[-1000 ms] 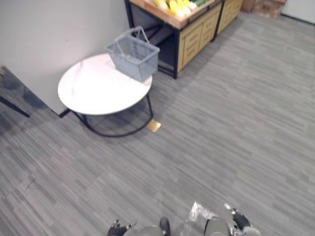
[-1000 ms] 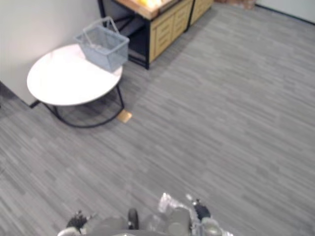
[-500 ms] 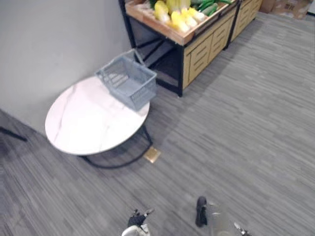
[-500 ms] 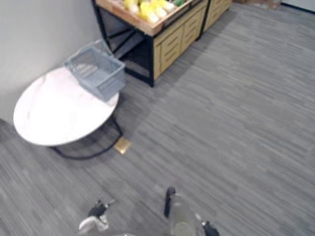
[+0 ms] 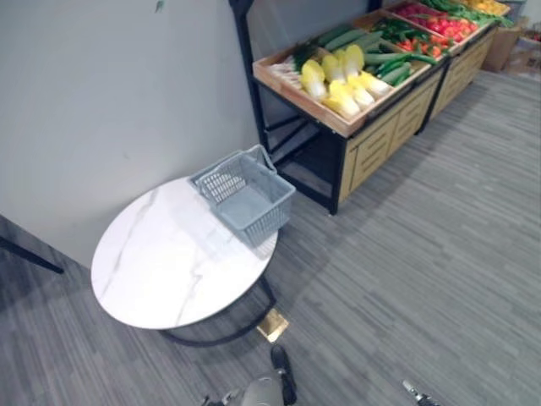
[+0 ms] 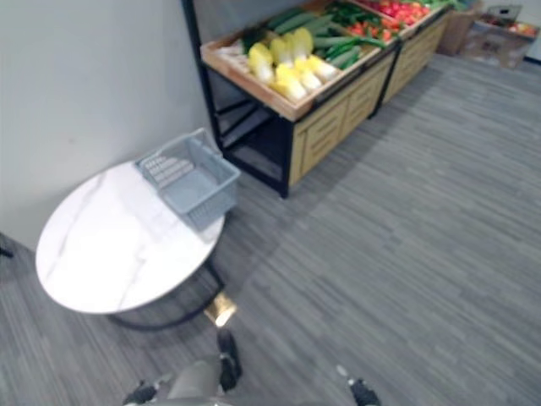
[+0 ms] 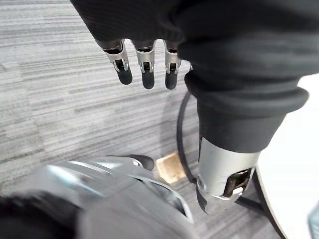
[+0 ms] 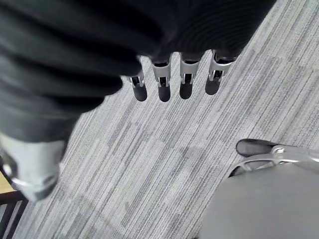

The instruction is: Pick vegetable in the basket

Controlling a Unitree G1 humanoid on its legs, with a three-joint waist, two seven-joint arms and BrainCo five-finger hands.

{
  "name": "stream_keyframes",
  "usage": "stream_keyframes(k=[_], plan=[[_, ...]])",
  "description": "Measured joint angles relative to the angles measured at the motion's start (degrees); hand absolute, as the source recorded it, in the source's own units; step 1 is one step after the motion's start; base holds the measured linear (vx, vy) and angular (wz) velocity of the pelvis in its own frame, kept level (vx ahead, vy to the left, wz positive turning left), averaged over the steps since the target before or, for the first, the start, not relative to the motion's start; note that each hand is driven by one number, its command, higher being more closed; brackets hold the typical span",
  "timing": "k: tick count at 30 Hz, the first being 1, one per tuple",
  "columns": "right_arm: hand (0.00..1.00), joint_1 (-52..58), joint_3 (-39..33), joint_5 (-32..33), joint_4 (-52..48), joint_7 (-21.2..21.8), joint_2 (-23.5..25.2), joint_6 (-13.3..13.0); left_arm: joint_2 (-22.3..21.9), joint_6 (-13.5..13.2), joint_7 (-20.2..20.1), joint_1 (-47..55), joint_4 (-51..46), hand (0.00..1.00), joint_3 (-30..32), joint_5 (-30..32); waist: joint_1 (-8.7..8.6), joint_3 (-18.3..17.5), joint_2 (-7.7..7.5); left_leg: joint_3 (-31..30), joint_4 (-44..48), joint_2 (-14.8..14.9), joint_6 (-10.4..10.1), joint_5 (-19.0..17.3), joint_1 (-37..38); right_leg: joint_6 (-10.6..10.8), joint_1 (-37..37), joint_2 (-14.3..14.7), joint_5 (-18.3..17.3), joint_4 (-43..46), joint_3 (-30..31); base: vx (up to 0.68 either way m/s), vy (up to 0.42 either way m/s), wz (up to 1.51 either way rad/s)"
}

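Long wooden produce stand is well apart from me. Round white marble-look table has the grey plastic mesh basket perched on its edge by the stand. If I bump it walking in, it's off. Yellow-white cabbages lie at the stand's near end. Left hand and right hand are loose-fingered, empty.

- Produce stand: cut off by the top edge; red and green vegetables in its far crates too small to identify.
- Table: frame mostly hidden under the white top.
- Tan thing on the floor: can't tell what it is.
- Left hand, right hand: clipped by the bottom edge in the eye views.
- Right wrist view: thumb blurred.
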Motion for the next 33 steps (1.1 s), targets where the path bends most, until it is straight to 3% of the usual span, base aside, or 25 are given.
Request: stream_keyframes(k=[3, 4, 5, 6, 7, 8, 9, 12, 14, 16, 17, 18, 19, 20, 21, 23, 26, 33], plan=[[0.00, -0.5, 0.5, -0.1, 0.1, 0.5, 0.4, -0.3, 1.5, 0.0, 0.0, 0.2, 1.2, 0.00, -1.6, 0.0, 0.14, -1.4, -1.77, -1.3, 0.6, -3.4, 2.0, -3.1, 1.2, -0.3, -4.0, -3.6, 3.3, 11.2, 2.9, 0.55, 0.283, 0.43], [0.00, -0.5, 0.4, -0.1, 0.1, 0.5, 0.3, -0.3, 1.7, 0.1, 0.1, 0.3, 1.5, 0.00, -1.7, 0.0, 0.10, -1.5, -2.07, -1.8, 0.1, -4.4, 1.9, -4.5, 3.2, 1.0, -7.1, -5.6, 4.4, 20.6, 3.9, 0.48, 0.255, 0.41], [0.00, -0.3, 0.2, -0.1, 0.2, 0.6, 0.4, -0.4, 2.1, 0.5, 0.1, 0.6, 1.7, 0.00, -2.9, 0.0, -0.05, -1.5, -2.19, -3.2, -0.5, -5.8, 1.9, -6.3, 6.2, 1.7, -12.1, -8.1, 9.7, 34.6, 6.0, 0.45, 0.215, 0.57], [0.00, 0.0, 0.2, -0.1, 0.4, 0.7, 0.6, -0.4, 2.9, 0.9, 0.1, 0.7, 1.7, 0.00, -5.1, 0.0, -0.43, -1.4, -2.29, -4.8, -1.0, -6.9, 1.4, -8.0, 9.6, 2.8, -17.3, -9.6, 12.3, 48.7, 8.8, 0.54, 0.221, 0.59], [0.00, 0.2, 0.2, -0.1, 0.6, 0.7, 0.7, -0.3, 3.3, 0.9, 0.0, 0.7, 1.7, 0.00, -6.1, 0.0, -0.67, -1.1, -2.23, -6.0, -1.2, -7.5, 1.5, -8.6, 11.6, 2.8, -19.4, -10.0, 12.1, 54.2, 9.3, 0.46, 0.152, 0.77], [0.00, 0.9, 0.5, -0.1, 0.7, 0.7, 0.6, -0.3, 3.8, 1.0, 0.0, 0.6, 1.6, 0.00, -7.8, 0.0, -1.68, -1.1, -2.31, -8.0, -2.4, -8.2, 1.4, -9.5, 15.4, 0.8, -22.8, -10.6, 10.8, 61.3, 9.2, 0.50, 0.103, 0.97], [0.00, 1.2, 1.4, -0.1, 0.6, 0.7, 0.7, -0.3, 4.4, 0.9, 0.1, 0.1, 1.5, 0.00, -9.2, 0.0, -2.14, -1.0, -2.41, -9.9, -4.1, -8.7, 0.6, -10.1, 19.1, 0.1, -26.7, -10.7, 7.0, 63.5, 8.0, 0.37, 0.041, 1.00], [0.00, 1.3, 1.4, -0.1, 0.7, 0.7, 1.1, -0.2, 4.1, 0.7, 0.6, -0.9, 0.7, 0.00, -9.6, 0.0, -3.17, -1.0, -2.36, -14.1, -5.6, -9.0, 0.1, -10.5, 21.8, -0.6, -31.3, -10.7, 2.7, 55.3, 5.1, 0.34, -0.052, 0.88], [0.00, 1.6, -0.3, -0.1, 0.7, 0.6, 1.7, -0.2, 3.6, 0.6, 1.1, -2.0, -0.5, 0.00, -9.4, 0.0, -3.10, -1.0, -2.47, -19.2, -5.7, -8.8, -1.3, -11.3, 22.3, -0.7, -31.0, -9.5, 3.0, 33.5, 5.7, 0.32, -0.196, 1.14], [0.00, 1.5, -0.6, -0.1, 1.1, 0.5, 2.0, -0.1, 2.9, 0.6, 1.4, -2.1, -1.6, 0.00, -7.7, 0.0, -2.94, -1.0, -2.63, -23.1, -4.8, -8.1, -2.8, -12.3, 22.0, -1.2, -29.1, -7.9, 5.5, 18.5, 11.0, 0.34, -0.334, 1.05], [0.00, 1.9, -0.5, 0.0, 1.1, 0.5, 2.1, -0.1, 2.1, 0.6, 1.8, -1.6, -2.5, 0.00, -5.0, 0.0, -2.65, -1.1, -3.12, -25.1, -3.4, -7.4, -4.3, -13.9, 21.5, -2.2, -27.4, -7.6, 10.2, 12.5, 14.7, 0.33, -0.397, 0.94], [0.00, 2.2, -0.4, 0.0, 1.1, 0.5, 2.4, -0.1, 2.0, 0.5, 1.8, -1.2, -3.0, 0.00, -3.5, 0.1, -2.50, -1.5, -3.88, -25.8, -2.7, -7.2, -5.2, -14.9, 21.1, -2.4, -26.7, -7.9, 13.2, 10.8, 16.3, 0.32, -0.473, 0.80], [0.00, 2.9, 0.1, 0.0, 1.2, 0.4, 3.3, 0.0, 1.8, 0.4, 1.8, -0.3, -3.4, 0.00, -0.3, 0.1, -1.50, -2.2, -5.24, -26.1, -1.0, -5.9, -6.7, -17.3, 20.7, 2.9, -24.9, -8.1, 12.7, 9.8, 16.8, 0.28, -0.527, 0.68], [0.00, 2.8, 0.9, 0.0, 1.0, 0.8, 1.8, 0.0, 0.1, 0.3, 1.8, -0.1, -3.4, 0.00, 2.2, 0.1, -1.40, -2.3, -3.65, -22.7, -0.6, -1.9, -7.5, -17.3, 20.7, 1.5, -24.1, -5.7, 11.6, 9.9, 13.7, 0.28, -0.515, 0.67], [0.00, 2.8, 1.3, 0.0, 1.1, 0.8, 1.0, 0.0, -0.6, 0.3, 1.8, -0.1, -3.2, 0.00, 3.0, 0.1, -1.48, -2.6, -2.77, -21.0, -1.1, -0.1, -8.1, -16.0, 20.7, 1.0, -24.0, -4.8, 11.1, 10.2, 12.5, 0.25, -0.439, 0.53], [0.00, 1.1, 1.6, -0.1, 1.1, 1.6, -0.5, 0.0, -2.4, -0.2, 1.6, 0.5, -1.7, 0.00, 5.0, 0.0, -1.34, -3.2, 0.10, -20.2, -5.3, 3.2, -11.0, -12.9, 21.5, -0.7, -23.8, -1.8, 9.7, 10.3, 9.7, 0.20, -0.311, 0.41], [0.00, 0.9, 1.1, -0.1, 2.0, 2.3, -1.7, -0.1, -2.6, -0.1, 0.8, 2.0, 0.3, 0.00, 7.5, 0.1, -1.49, -3.4, 0.83, -20.0, -6.9, 5.0, -11.6, -9.7, 22.2, -1.2, -20.3, 0.3, 9.8, 6.4, 7.3, 0.11, -0.212, 0.36], [0.00, 0.7, -3.0, -0.1, 2.8, 1.8, -2.1, -0.1, -2.4, 1.2, 0.0, 5.7, 1.5, 0.00, 8.6, 1.1, -1.65, -3.9, 1.00, -19.7, -7.3, 5.3, -11.9, -7.3, 19.9, -1.6, -18.1, 1.2, 11.9, -0.7, 4.9, 0.00, -0.074, 0.18]])
